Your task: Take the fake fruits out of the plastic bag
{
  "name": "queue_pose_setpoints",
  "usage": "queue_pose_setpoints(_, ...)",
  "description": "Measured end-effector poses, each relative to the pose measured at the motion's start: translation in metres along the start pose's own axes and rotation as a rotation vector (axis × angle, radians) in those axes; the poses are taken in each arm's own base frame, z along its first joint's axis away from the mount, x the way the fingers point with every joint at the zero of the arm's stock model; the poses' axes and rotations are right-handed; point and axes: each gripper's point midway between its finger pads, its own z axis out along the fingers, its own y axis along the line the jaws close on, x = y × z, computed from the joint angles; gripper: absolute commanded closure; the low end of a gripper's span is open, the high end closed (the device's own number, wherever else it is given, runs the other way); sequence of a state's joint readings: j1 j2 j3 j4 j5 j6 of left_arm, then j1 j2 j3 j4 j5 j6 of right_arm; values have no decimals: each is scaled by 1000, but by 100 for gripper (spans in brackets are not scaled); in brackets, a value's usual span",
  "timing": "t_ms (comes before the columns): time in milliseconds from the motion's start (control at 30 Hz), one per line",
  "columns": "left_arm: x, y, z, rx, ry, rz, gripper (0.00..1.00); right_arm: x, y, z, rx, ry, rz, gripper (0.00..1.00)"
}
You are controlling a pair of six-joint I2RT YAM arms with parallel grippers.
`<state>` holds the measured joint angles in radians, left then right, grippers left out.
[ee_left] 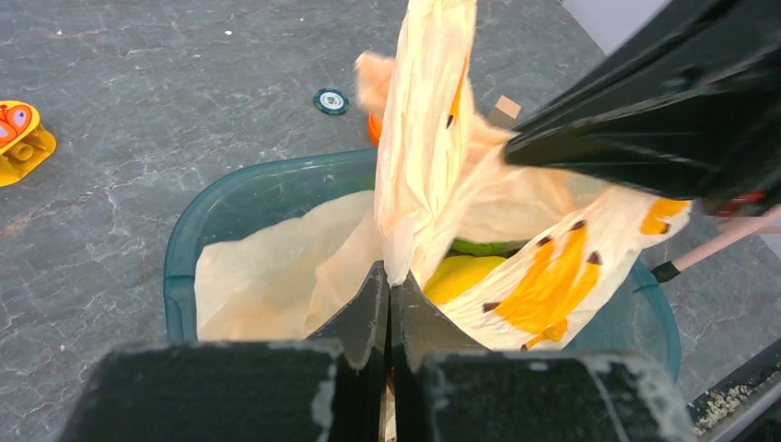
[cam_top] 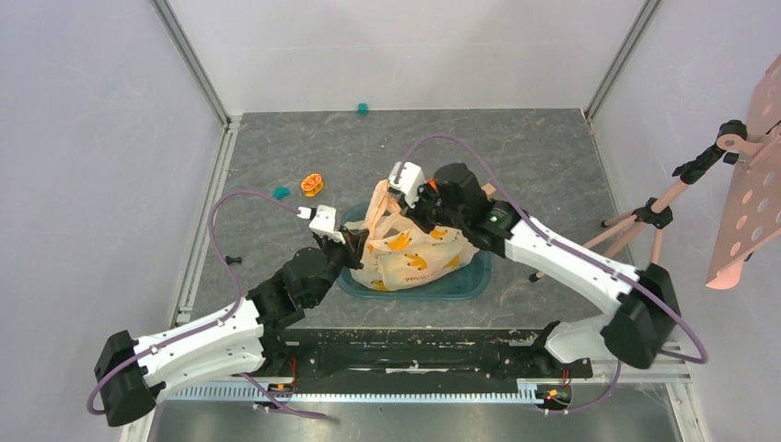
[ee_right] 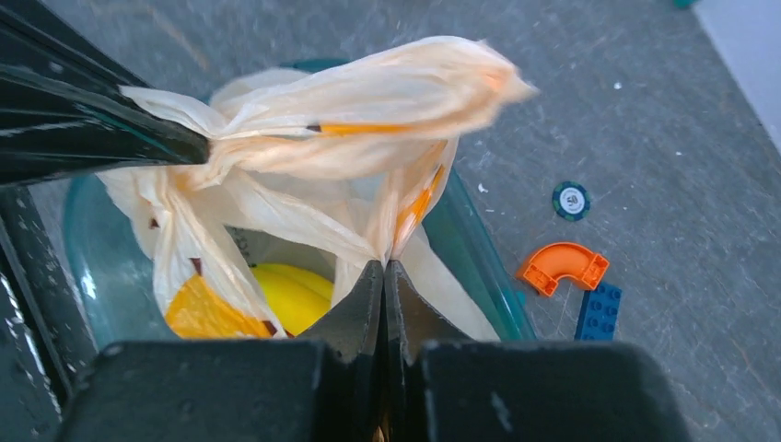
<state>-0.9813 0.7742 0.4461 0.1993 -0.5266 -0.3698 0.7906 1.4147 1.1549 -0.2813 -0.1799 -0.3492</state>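
Dark grey marbled desk (cam_top: 516, 147), boxed in on three sides by pale lilac-white walls (cam_top: 405, 46); aluminium posts (cam_top: 193, 60) in the far corners; on the desk's right side, pink-legged tripod (cam_top: 647, 219) beside a perforated pink board (cam_top: 751, 203); soft, even light

Top cam looks down from behind; wrist cams sit super close, facing each other across the crinkly peach plastic bag (ee_left: 433, 138).
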Motion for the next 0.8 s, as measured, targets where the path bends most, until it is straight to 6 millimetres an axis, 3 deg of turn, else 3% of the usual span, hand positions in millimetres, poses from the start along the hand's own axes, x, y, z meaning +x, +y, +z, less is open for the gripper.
queue_pose_setpoints(233, -4, 2, -1, -20, -8, -27, 98, -20, -22, -56, 267, -276, 268, 100)
queue_pose_setpoints(367, -10, -1, -2, -17, -14, -58, 98, -5, -33, -90, 421, -430, 496, 100)
queue_pose_setpoints(500, -16, -7, -3, 5, -23, -81, 92, 26, -33, -110, 500, -566, 709, 100)
queue_pose_setpoints(567, -17, -10, -3, 22, -19, -90, 82, 40, -29, -113, 505, -610, 771, 100)
queue_pose_setpoints(633, -15, -11, -4, 24, -14, -89, 66, 47, -27, -112, 507, -629, 794, 100)
queue_pose_setpoints(733, -14, -10, -4, 23, -9, -79, 34, 41, -29, -112, 500, -653, 789, 100)
queue_pose_setpoints(800, -15, -13, -3, 40, -4, -75, 19, 37, -28, -110, 485, -658, 776, 100)
